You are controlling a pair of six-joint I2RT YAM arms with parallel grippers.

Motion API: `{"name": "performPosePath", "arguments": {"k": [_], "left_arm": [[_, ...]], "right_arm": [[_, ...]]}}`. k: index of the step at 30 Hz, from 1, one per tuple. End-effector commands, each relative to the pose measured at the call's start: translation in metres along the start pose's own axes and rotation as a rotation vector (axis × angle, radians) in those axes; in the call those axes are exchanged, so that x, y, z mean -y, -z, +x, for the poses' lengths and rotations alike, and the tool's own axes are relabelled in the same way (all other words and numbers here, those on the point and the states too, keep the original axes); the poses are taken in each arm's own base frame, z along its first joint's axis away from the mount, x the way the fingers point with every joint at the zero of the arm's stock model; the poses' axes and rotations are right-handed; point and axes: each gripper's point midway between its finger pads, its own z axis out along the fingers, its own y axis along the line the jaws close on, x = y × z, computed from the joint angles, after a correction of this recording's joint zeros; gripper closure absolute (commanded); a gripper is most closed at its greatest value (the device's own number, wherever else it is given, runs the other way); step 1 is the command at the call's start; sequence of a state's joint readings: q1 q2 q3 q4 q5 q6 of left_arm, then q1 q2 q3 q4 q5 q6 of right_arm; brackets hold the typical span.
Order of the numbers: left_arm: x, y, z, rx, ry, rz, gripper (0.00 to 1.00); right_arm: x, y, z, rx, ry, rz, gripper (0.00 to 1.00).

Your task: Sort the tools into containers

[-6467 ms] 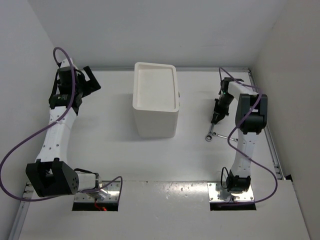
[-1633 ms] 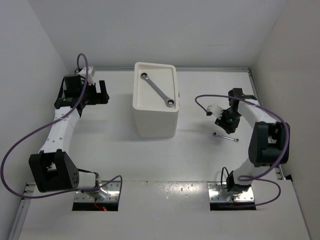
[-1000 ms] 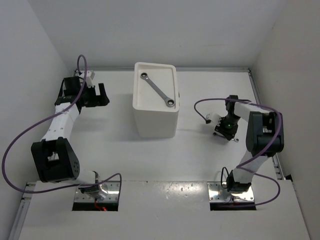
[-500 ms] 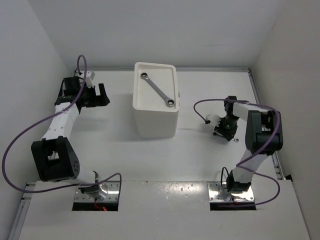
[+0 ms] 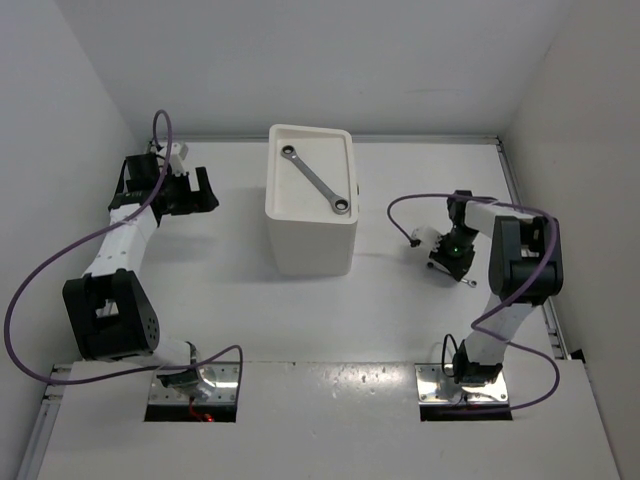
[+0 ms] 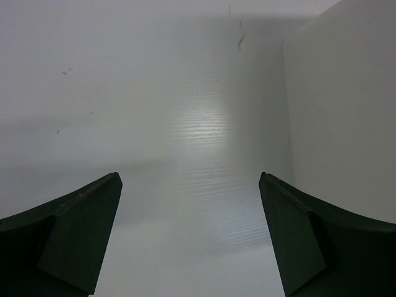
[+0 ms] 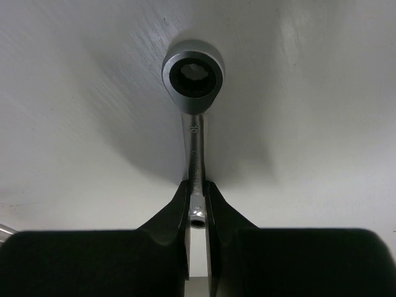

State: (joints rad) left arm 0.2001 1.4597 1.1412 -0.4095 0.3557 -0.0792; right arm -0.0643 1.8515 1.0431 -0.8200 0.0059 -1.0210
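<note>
So, the right gripper (image 7: 197,198) has just finished closing: a second ago its jaws were partly apart around the small wrench (image 7: 194,133), and now in the right wrist view both fingers are pressed against the slim silver shaft near its tail end, with the ring head sticking out ahead of them. From overhead that gripper (image 5: 450,255) sits low over the table (image 5: 220,290), well to the right of the white box (image 5: 310,245), about where it was half a second back, so what changed is the squeeze, not the position. I can't tell whether the small wrench has left the surface yet; the shadow under it suggests it is on or only just above the table. The longer wrench (image 5: 318,180) lies diagonally in the box's top tray (image 5: 300,205), just as it did in the recent views, so I count one tool as sorted and this one as the next to go. The left gripper (image 6: 189,179) has not budged over the last second; its jaws stand wide with nothing between them, facing the left wall of the box from a little way off. For the task, I judge the grasp made and the carry to a container now due. The pinch is far back on a thin shaft, so the head may droop or swing when I raise it.
</note>
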Motion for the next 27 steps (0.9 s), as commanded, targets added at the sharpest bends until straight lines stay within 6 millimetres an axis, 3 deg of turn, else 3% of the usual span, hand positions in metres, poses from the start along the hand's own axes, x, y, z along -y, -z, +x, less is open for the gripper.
{"name": "performPosePath", "arguments": {"k": [1,5,17,18,23,25,26,27], "left_arm": [[0.000,0.003,-0.017,0.053,-0.009,0.013,0.00],[0.000,0.003,-0.017,0.053,-0.009,0.013,0.00],[0.002,0.004,-0.021,0.061,-0.003,0.022,0.00],[0.002,0.004,-0.021,0.061,-0.003,0.022,0.00],[0.004,0.004,-0.021,0.061,0.005,0.032,0.00],[0.006,0.005,-0.025,0.069,0.002,0.041,0.00],[0.006,0.005,-0.025,0.069,0.002,0.041,0.00],[0.006,0.005,-0.025,0.069,0.002,0.041,0.00]], "right_arm": [[0.008,0.002,-0.014,0.086,-0.002,0.005,0.98],[0.023,0.039,-0.029,0.184,-0.058,0.049,0.99],[0.029,0.122,-0.060,0.425,-0.152,0.057,1.00],[0.037,0.140,-0.065,0.468,-0.174,0.082,1.00],[0.039,0.210,-0.106,0.711,-0.221,0.038,1.00],[0.047,0.248,-0.125,0.828,-0.250,0.041,1.00],[0.053,0.277,-0.137,0.894,-0.229,0.091,1.00],[0.056,0.286,-0.146,0.943,-0.271,0.052,1.00]]}}
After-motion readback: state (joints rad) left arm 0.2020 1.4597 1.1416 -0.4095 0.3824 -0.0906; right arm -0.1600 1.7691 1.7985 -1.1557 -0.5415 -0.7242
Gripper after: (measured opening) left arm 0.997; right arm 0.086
